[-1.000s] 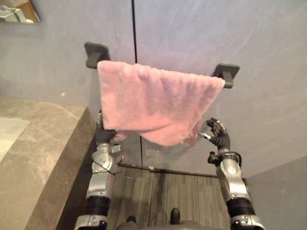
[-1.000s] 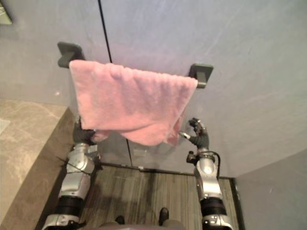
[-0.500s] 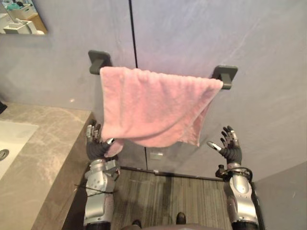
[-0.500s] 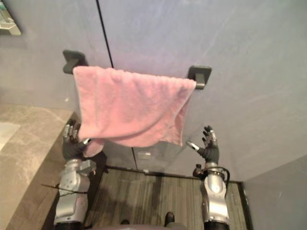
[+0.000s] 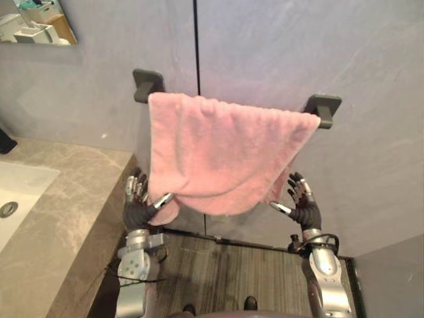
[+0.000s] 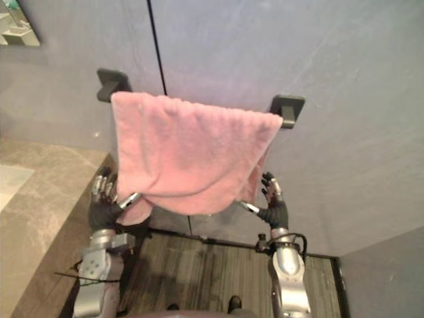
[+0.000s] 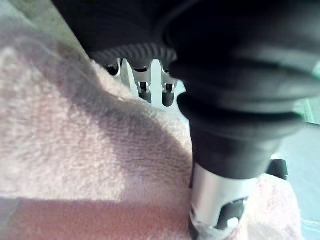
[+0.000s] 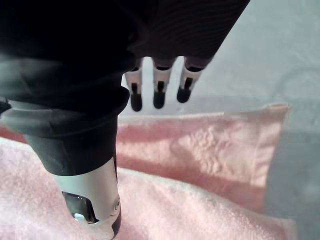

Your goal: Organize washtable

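The rail between the two dark wall brackets (image 5: 148, 85) lies out of sight under the pink towel (image 5: 222, 156). At seven o'clock, the towel's low corner covers part of the left hand (image 5: 138, 211). At nine o'clock, the frame's edge cuts off the white sink (image 5: 20, 189) and a dark object (image 5: 5, 141) on the counter (image 5: 59, 225). At eleven, it crops the mirror (image 5: 40, 23), whose reflected items are too small to make out.

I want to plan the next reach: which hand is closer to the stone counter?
Left. The left hand is beside the counter edge, at the pink towel's lower left corner. The right hand is at the towel's far corner, well apart from the counter.
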Robot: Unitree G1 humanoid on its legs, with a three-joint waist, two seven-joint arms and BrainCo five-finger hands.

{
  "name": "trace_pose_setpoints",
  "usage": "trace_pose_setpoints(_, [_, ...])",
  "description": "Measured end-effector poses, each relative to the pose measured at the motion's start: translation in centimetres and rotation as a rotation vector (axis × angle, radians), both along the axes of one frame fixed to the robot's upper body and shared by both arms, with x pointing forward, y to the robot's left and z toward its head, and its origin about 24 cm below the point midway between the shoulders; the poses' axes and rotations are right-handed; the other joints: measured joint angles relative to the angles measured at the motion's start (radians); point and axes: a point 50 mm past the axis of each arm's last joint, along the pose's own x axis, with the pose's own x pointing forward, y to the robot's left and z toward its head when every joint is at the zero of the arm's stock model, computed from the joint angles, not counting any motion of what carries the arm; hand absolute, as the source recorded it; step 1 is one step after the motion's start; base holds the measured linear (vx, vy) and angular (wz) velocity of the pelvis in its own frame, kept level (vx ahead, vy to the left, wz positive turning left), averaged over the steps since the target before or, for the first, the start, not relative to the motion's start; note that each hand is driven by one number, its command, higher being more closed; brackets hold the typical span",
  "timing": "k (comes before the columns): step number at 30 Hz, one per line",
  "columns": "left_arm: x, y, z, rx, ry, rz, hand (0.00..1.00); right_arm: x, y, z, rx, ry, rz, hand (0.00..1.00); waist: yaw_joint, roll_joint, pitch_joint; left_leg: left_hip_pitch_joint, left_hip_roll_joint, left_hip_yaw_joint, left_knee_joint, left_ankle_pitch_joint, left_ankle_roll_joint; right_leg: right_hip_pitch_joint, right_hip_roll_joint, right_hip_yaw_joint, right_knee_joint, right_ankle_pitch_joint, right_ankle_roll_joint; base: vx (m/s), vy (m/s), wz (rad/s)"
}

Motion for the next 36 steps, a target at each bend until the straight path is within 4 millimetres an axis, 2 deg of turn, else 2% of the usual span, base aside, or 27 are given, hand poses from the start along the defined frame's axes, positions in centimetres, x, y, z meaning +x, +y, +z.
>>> trace_pose_setpoints(8, [-1.0, 0.1, -0.9, 0.006, 0.045, -0.010, 0.00, -0.4, -0.1, -0.2, -0.012, 0.014, -0.003, 0.00, 0.015, 0.001, 0.001, 0.009, 0.001, -0.008, -0.002, -0.002, 0.002, 0.002, -0.008, -0.007, 0.037, -0.028, 0.004, -0.04, -0.014, 0.04])
trace_pose_setpoints(19, [-2.2, 0.2, 0.1, 0.018, 0.016, -0.022, 0.00, -1.1, -0.1, 1.6, -0.037, -0.069, -0.017, 0.00, 0.018, -0.001, 0.002, 0.012, -0.001, -0.008, 0.004, -0.007, 0.006, 0.006, -0.014, -0.016, 0.037, -0.029, 0.005, -0.01, -0.005, 0.00])
trace_pose_setpoints(22, [-2.1, -0.8, 0.9, -0.005, -0.026, -0.085, 0.00, -1.6, 0.0, 3.3, -0.010, -0.150, -0.014, 0.00, 0.018, -0.002, 0.003, 0.017, 0.000, -0.007, 0.004, -0.016, 0.006, 0.016, -0.014, -0.017, 0.043, -0.037, 0.008, -0.06, -0.018, 0.03])
trace_pose_setpoints(27, [-2.0, -2.3, 3.1, -0.042, -0.158, -0.214, 0.00, -1.6, 1.3, 4.4, 0.029, -0.220, 0.061, 0.00, 0.016, -0.002, 0.004, 0.016, 0.000, -0.006, 0.005, -0.015, 0.008, 0.005, -0.014, -0.010, 0.056, -0.046, 0.010, 0.00, -0.004, -0.03])
trace_pose_setpoints(31, [-1.9, -3.6, 3.6, -0.104, -0.195, -0.328, 0.00, -1.5, 2.4, 4.6, 0.041, -0.235, 0.131, 0.00, 0.015, -0.003, 0.004, 0.014, -0.002, -0.005, 0.014, -0.020, 0.009, 0.000, -0.014, -0.007, 0.053, -0.046, 0.011, 0.02, -0.005, -0.01])
trace_pose_setpoints(36, [-1.9, -4.3, 3.9, -0.128, -0.217, -0.414, 0.00, -1.4, 2.6, 5.4, 0.009, -0.268, 0.186, 0.00, 0.014, -0.002, 0.004, 0.014, -0.002, -0.001, 0.019, -0.027, 0.009, 0.000, -0.014, -0.002, 0.051, -0.046, 0.011, -0.01, -0.006, -0.02])
